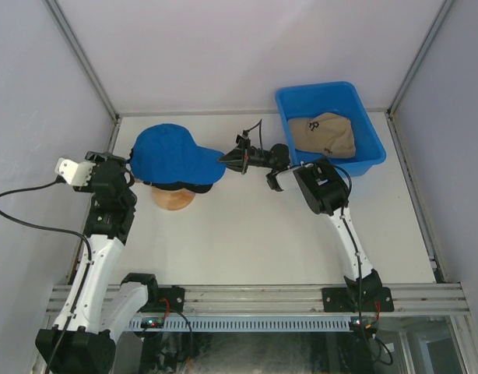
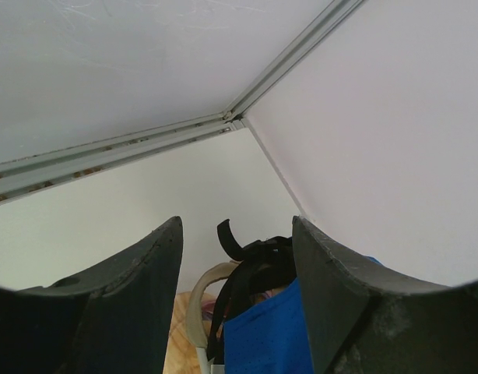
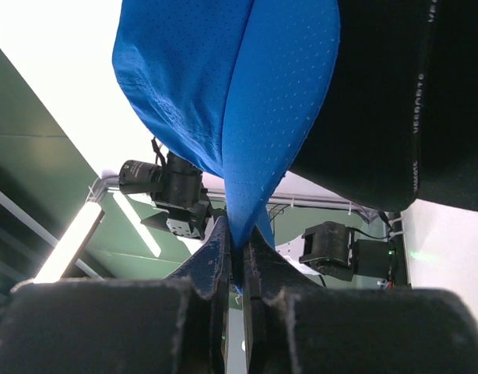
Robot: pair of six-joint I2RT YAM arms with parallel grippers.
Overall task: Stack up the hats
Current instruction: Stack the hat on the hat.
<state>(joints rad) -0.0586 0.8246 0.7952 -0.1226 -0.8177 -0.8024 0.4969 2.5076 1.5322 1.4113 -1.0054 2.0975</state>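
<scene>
Top external view, item: blue cap (image 1: 173,153), sitting uppermost on a stack over a black cap (image 1: 182,187) and the wooden head form (image 1: 173,199), at the table's left-centre.

Handling (judged): light and soft in the crown, which is folding easily. The brim is stiffer and is offering the only firm edge, so that is the best place to grip. The perforated fabric is likely giving fair friction, and nothing looks breakable. The stack may be shifting if the brim is dragged sideways.

Right gripper (image 1: 230,160): clenched on the front tip of the blue cap's brim. The right wrist view is showing the fabric (image 3: 247,117) pinched thin between nearly meeting jaws.

Left gripper (image 2: 235,234): standing released, jaws apart, at the rear of the stack and holding nothing. The caps' back straps are lying ahead of the gap. Whether a finger is touching them cannot be told.

Further item: tan cap (image 1: 323,134), lying in the blue bin (image 1: 315,88) at far right, well apart from the stack.
</scene>
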